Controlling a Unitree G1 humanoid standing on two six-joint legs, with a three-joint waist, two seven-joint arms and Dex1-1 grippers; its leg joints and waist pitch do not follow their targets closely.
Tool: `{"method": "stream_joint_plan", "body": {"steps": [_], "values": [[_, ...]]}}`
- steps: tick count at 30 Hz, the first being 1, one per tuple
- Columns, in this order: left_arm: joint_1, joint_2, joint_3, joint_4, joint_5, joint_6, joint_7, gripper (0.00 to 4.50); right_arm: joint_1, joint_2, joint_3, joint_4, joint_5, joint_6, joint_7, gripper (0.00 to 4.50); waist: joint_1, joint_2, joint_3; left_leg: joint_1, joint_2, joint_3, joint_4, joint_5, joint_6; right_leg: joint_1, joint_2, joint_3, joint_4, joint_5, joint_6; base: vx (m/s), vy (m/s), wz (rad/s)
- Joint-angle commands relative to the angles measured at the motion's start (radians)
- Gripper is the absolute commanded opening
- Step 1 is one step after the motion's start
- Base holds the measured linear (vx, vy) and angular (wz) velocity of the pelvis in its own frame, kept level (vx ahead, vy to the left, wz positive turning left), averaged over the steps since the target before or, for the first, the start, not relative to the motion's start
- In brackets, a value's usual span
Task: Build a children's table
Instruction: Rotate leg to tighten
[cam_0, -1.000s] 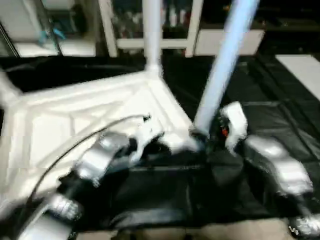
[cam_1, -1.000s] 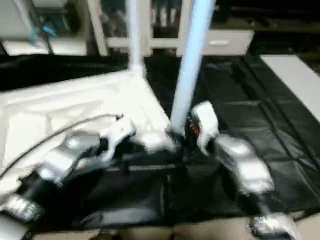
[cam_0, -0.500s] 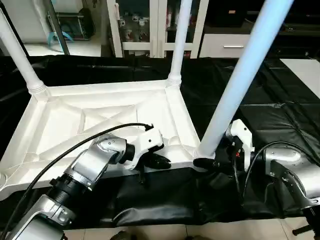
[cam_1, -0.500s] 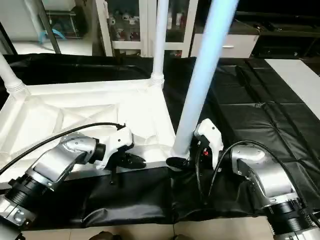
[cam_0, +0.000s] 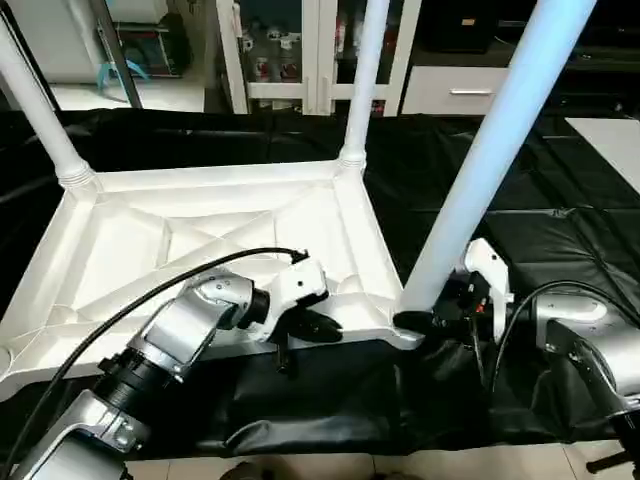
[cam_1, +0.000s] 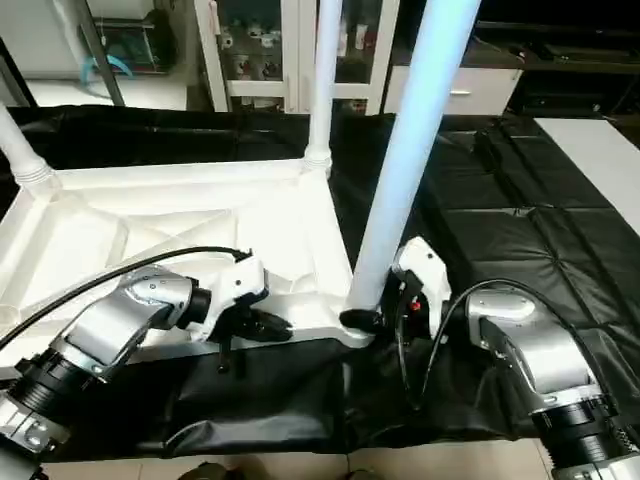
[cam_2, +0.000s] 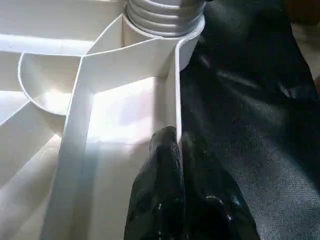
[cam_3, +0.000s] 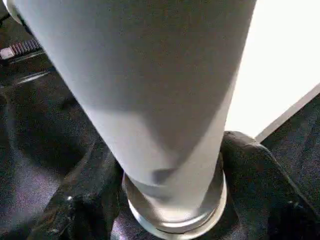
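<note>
Black-covered work table (cam_0: 560, 190) before glass cabinets (cam_0: 300, 50)

We get sharp, evenly lit head views; tabletop (cam_2: 120, 107) glares in left wrist, near leg (cam_3: 150, 90) fills right wrist, soft-focus.

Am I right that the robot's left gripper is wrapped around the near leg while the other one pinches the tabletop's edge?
Not quite: the sides are swapped. The right gripper is around the base of the near leg, as the right wrist view shows. The left gripper pinches the rim of the tabletop, as the left wrist view shows.
</note>
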Motion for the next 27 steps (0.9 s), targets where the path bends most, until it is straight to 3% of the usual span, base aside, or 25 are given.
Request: {"method": "stream_joint_plan", "body": {"steps": [1, 7, 10, 14, 17, 18, 20, 21, 22, 23, 24, 25, 26, 27], "values": [[0.002, -0.004, -0.016, -0.025, 0.000, 0.008, -0.006, 0.00, -0.002, 0.007, 0.020, -0.010, 0.002, 0.014, 0.024, 2.59, -0.004, 0.000, -0.065, 0.040, 0.062, -0.034, -0.087, -0.319, -0.020, 0.027, -0.046, 0.027, -0.064, -0.324, -0.208, 0.000, 0.000, 0.00], [0.005, -0.005, -0.015, -0.031, 0.001, 0.015, -0.006, 0.00, -0.002, 0.026, 0.021, 0.007, -0.004, 0.014, 0.010, 2.30, -0.008, -0.002, -0.062, 0.041, 0.062, -0.038, -0.089, -0.363, -0.036, 0.025, -0.047, 0.027, -0.068, -0.384, -0.192, 0.000, 0.000, 0.00], [0.000, -0.026, 0.001, -0.006, 0.008, 0.008, 0.034, 0.00, -0.031, 0.099, -0.013, 0.085, -0.046, -0.006, -0.132, 2.20, -0.013, -0.001, -0.060, 0.041, 0.060, -0.040, -0.090, -0.384, -0.042, 0.024, -0.048, 0.026, -0.071, -0.418, -0.184, 0.000, 0.000, 0.00], [-0.025, -0.087, 0.035, 0.068, 0.034, -0.004, 0.154, 0.00, -0.074, 0.202, -0.065, 0.199, -0.091, -0.036, -0.338, 2.14, -0.037, -0.002, -0.054, 0.042, 0.053, -0.049, -0.089, -0.468, -0.075, 0.011, -0.049, 0.016, -0.087, -0.568, -0.136, 0.000, 0.000, 0.00], [-0.052, -0.145, 0.060, 0.138, 0.052, -0.005, 0.258, 0.00, -0.093, 0.282, -0.090, 0.255, -0.120, -0.051, -0.476, 2.10, -0.060, 0.000, -0.051, 0.047, 0.049, -0.065, -0.088, -0.568, -0.090, 0.010, -0.047, -0.003, -0.105, -0.670, -0.080, 0.000, 0.000, 0.00], [-0.059, -0.159, 0.063, 0.154, 0.056, -0.003, 0.281, 0.00, -0.098, 0.303, -0.095, 0.268, -0.128, -0.056, -0.508, 2.10, -0.065, 0.002, -0.050, 0.050, 0.048, -0.067, -0.088, -0.585, -0.089, 0.007, -0.047, -0.006, -0.109, -0.677, -0.077, 0.000, 0.000, 0.00], [-0.080, -0.200, 0.077, 0.199, 0.063, -0.004, 0.348, 0.00, -0.119, 0.357, -0.106, 0.321, -0.153, -0.076, -0.614, 2.08, -0.075, 0.007, -0.051, 0.052, 0.050, -0.076, -0.092, -0.622, -0.094, 0.015, -0.046, -0.019, -0.114, -0.668, -0.067, 0.000, 0.000, 0.00], [-0.093, -0.224, 0.088, 0.227, 0.072, -0.005, 0.389, 0.00, -0.135, 0.385, -0.109, 0.355, -0.172, -0.094, -0.673, 2.07, -0.086, 0.014, -0.049, 0.049, 0.050, -0.079, -0.097, -0.652, -0.099, 0.016, -0.044, -0.028, -0.118, -0.645, -0.070, -0.053, 0.032, -0.10], [-0.093, -0.224, 0.088, 0.227, 0.072, -0.005, 0.389, 0.00, -0.135, 0.385, -0.109, 0.355, -0.172, -0.094, -0.673, 2.07, -0.094, 0.022, -0.044, 0.061, 0.054, -0.085, -0.107, -0.731, -0.112, 0.017, -0.032, -0.054, -0.124, -0.619, -0.064, 0.000, 0.000, 0.00], [-0.107, -0.248, 0.099, 0.256, 0.081, -0.003, 0.435, 0.00, -0.152, 0.412, -0.114, 0.392, -0.188, -0.111, -0.733, 2.06, -0.094, 0.031, -0.038, 0.051, 0.068, -0.092, -0.140, -0.810, -0.125, 0.041, -0.021, -0.064, -0.096, -0.535, -0.068, 0.000, 0.000, 0.00], [-0.121, -0.271, 0.110, 0.289, 0.094, -0.006, 0.478, 0.00, -0.174, 0.438, -0.119, 0.435, -0.207, -0.130, -0.792, 2.06, -0.094, 0.038, -0.033, 0.041, 0.077, -0.084, -0.166, -0.847, -0.133, 0.054, -0.011, -0.073, -0.073, -0.477, -0.080, 0.000, 0.000, 0.00], [-0.133, -0.288, 0.119, 0.315, 0.102, -0.008, 0.512, 0.00, -0.194, 0.458, -0.122, 0.471, -0.222, -0.149, -0.843, 2.05, -0.064, 0.049, -0.036, 0.000, 0.100, -0.054, -0.234, -0.894, -0.145, 0.105, 0.005, -0.079, 0.065, -0.281, -0.111, -0.100, -0.007, 0.12], [-0.154, -0.317, 0.133, 0.359, 0.112, -0.010, 0.570, 0.00, -0.232, 0.497, -0.129, 0.539, -0.238, -0.181, -0.912, 2.04, -0.050, 0.032, -0.024, -0.034, 0.114, -0.034, -0.267, -0.897, -0.118, 0.122, 0.013, -0.066, 0.119, -0.236, -0.084, -0.100, -0.007, 0.12], [-0.164, -0.331, 0.142, 0.380, 0.114, -0.015, 0.604, 0.00, -0.253, 0.514, -0.127, 0.572, -0.246, -0.199, -0.941, 2.04, -0.015, 0.016, -0.048, 0.026, 0.081, 0.018, -0.230, -0.753, -0.103, 0.071, 0.000, -0.013, 0.101, -0.333, -0.058, -0.020, -0.094, 0.15]]}}
